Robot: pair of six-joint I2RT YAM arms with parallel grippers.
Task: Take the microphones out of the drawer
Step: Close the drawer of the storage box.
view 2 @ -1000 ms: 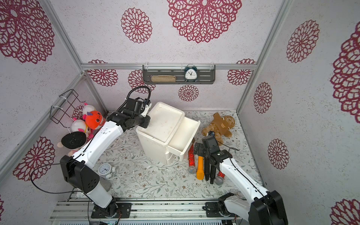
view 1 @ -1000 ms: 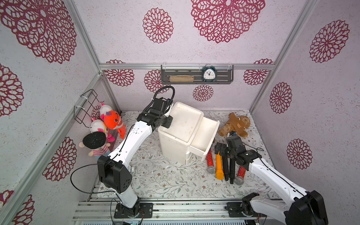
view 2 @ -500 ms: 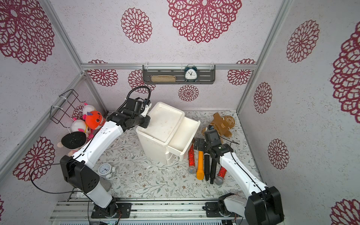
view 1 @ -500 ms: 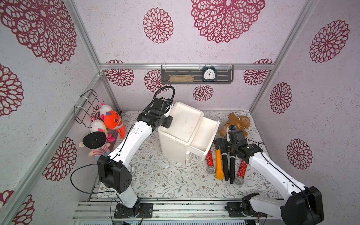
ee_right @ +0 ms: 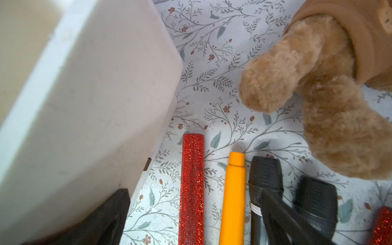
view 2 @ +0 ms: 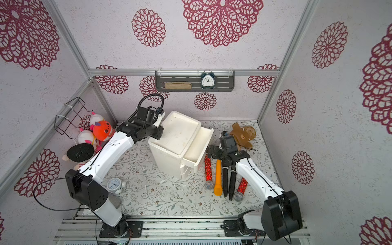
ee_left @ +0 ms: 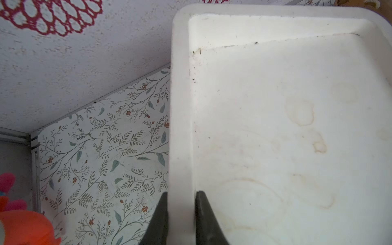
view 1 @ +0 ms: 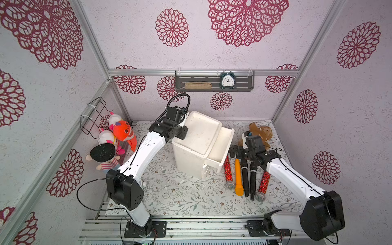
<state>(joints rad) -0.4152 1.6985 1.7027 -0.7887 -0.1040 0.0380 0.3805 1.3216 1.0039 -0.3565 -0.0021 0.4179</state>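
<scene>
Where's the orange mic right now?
In a top view the orange microphone lies on the floral mat, right of the white drawer unit, between a red glitter microphone and a black microphone.

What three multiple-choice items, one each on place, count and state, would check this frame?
1. Where do the microphones lie?
A. in the drawer
B. on the wall shelf
C. on the mat beside the cabinet

2. How many microphones are there?
A. five
B. three
C. seven

3. What is the left gripper doing?
A. hanging open over the teddy
B. shut on the cabinet's top rim
C. holding an orange microphone

Key:
1 C: both top views show them in a row on the mat next to the cabinet.
2 A: two red, one orange and two black.
3 B: the left wrist view shows its fingers pinching the rim from both sides.
</scene>
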